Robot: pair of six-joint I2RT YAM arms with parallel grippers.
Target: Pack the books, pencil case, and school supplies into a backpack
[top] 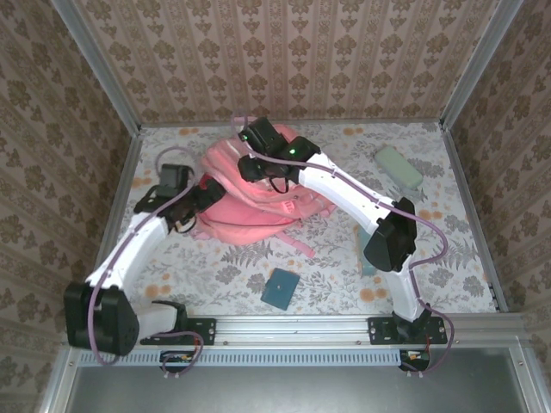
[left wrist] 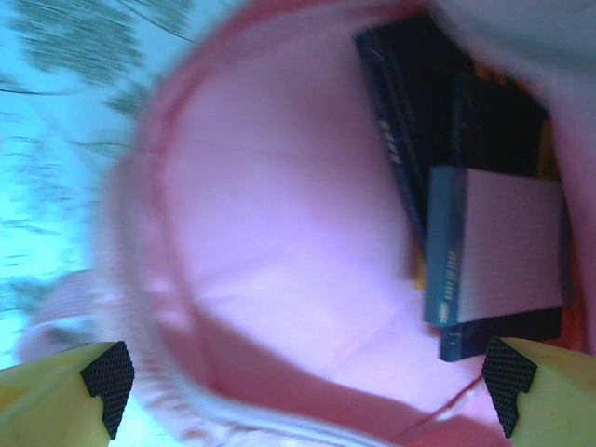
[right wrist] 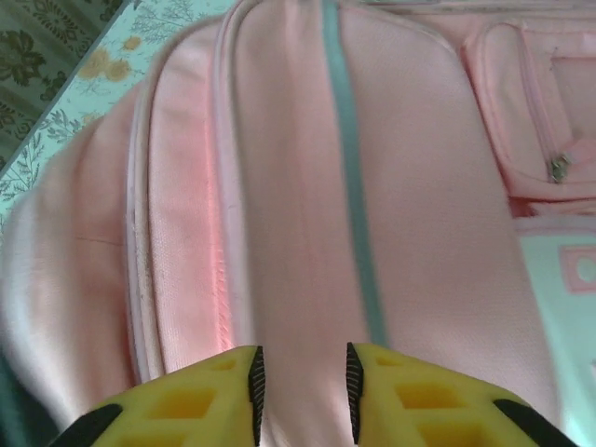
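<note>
The pink backpack point(top: 258, 215) lay on its side at the far middle of the surface point(top: 327, 284), its mouth turned left and gaping, its straps trailing toward the near side. A teal stripe point(right wrist: 349, 186) ran down its front beside a zipped pocket point(right wrist: 549, 140). Inside, the books point(left wrist: 400, 112) stood packed against one wall: a navy one with pale spine lettering, a pale-covered one with a teal spine point(left wrist: 512, 247), and orange-yellow edges between them. The mint-green pencil case point(top: 398, 167) lay flat and slanted at the far right, well apart from the backpack. The dark-teal pad point(top: 281, 288) lay flat at the near middle. The pale-teal box point(top: 368, 258) lay near right, partly covered.
</note>
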